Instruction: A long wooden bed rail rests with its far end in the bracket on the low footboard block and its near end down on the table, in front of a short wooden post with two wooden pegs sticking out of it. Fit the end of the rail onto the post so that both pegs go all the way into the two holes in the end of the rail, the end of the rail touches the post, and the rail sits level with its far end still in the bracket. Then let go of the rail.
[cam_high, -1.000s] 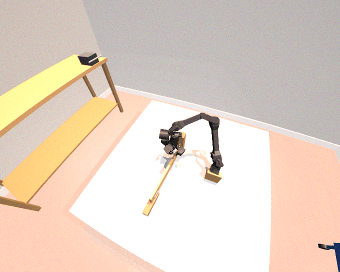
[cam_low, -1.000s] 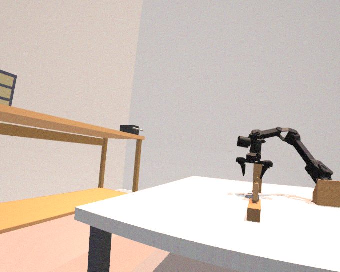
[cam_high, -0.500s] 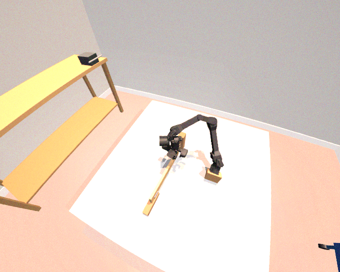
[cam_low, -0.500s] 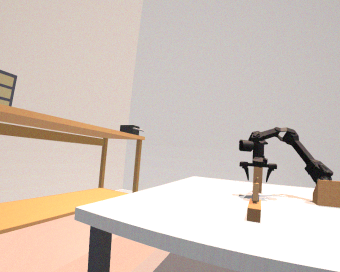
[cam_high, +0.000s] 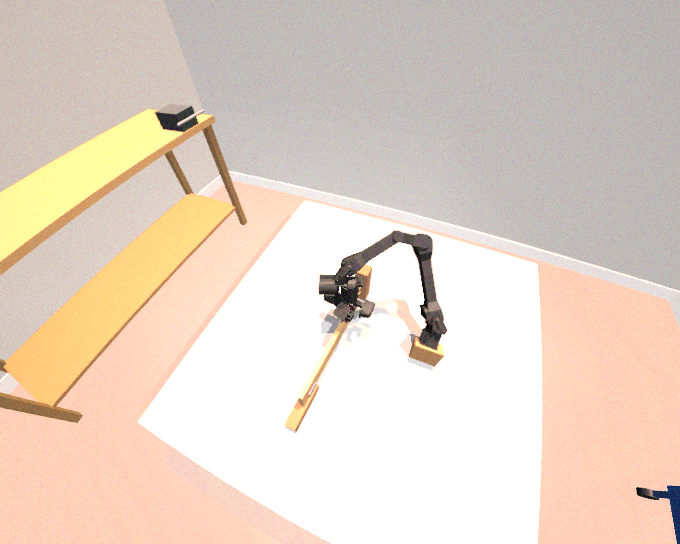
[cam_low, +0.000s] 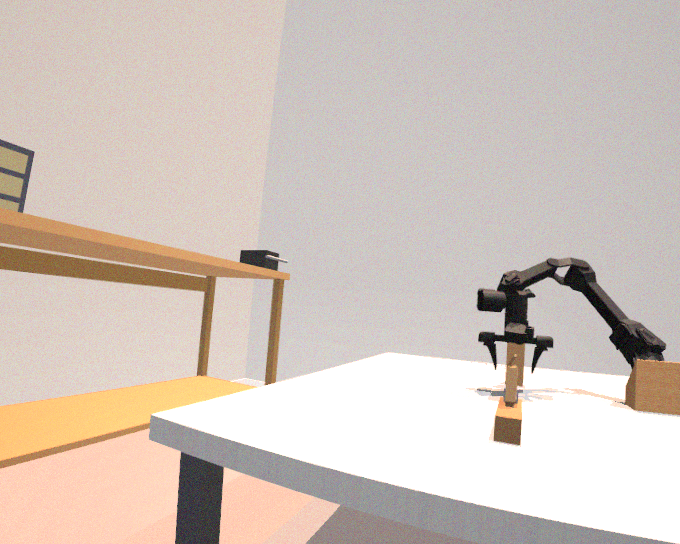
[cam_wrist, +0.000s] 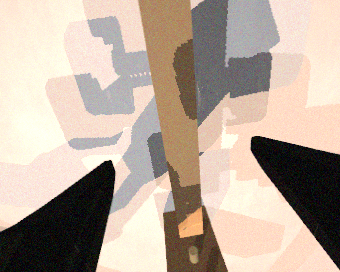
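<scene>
A wooden shelf unit is standing far left by the wall, a black box sitting on its top board.

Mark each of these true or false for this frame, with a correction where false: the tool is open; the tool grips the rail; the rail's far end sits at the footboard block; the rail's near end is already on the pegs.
1. The tool is open. True.
2. The tool grips the rail. False: its fingers stand wide on either side, holding nothing.
3. The rail's far end sits at the footboard block. True.
4. The rail's near end is on the pegs. False: one peg shows bare on the post.
</scene>
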